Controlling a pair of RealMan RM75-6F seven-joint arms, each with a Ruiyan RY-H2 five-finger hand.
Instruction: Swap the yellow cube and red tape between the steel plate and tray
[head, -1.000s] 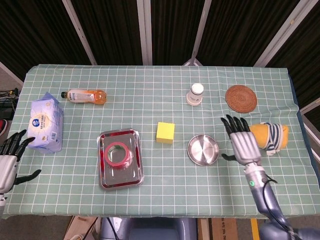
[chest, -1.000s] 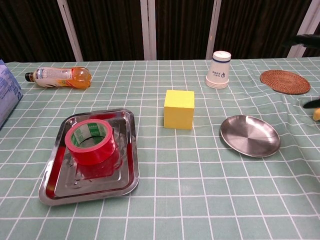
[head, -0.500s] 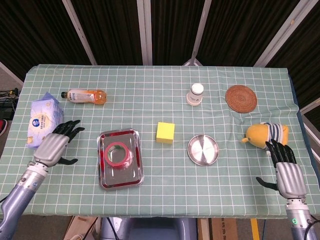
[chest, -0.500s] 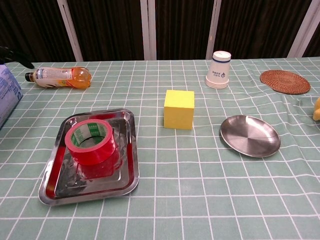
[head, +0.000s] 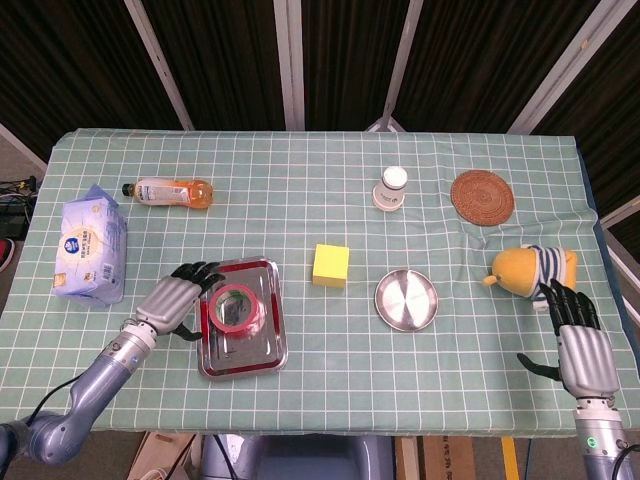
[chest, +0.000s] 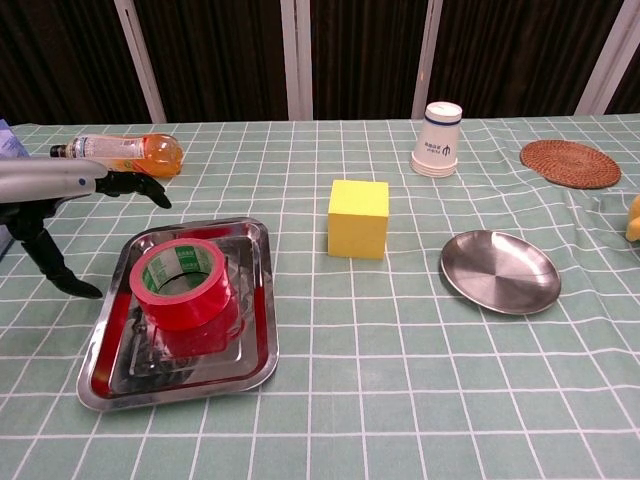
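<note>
We see one red tape (head: 236, 306) lying flat in the one tray (head: 268, 352), one yellow cube (head: 331, 266) on the surface (head: 300, 200) between the tray and the one bare steel plate (head: 407, 299). Our left hand (head: 176, 300) hovers at the tray's left edge, fingers (chest: 148, 188) apart, holding nothing. Our right hand (head: 579, 341) sits near the surface's right edge, fingers spread, holding nothing. Farther out: one bottle (head: 170, 190), one paper cup (head: 392, 188), one woven coaster (head: 482, 196), one plush toy (head: 530, 271), one wipes pack (head: 88, 243).
</note>
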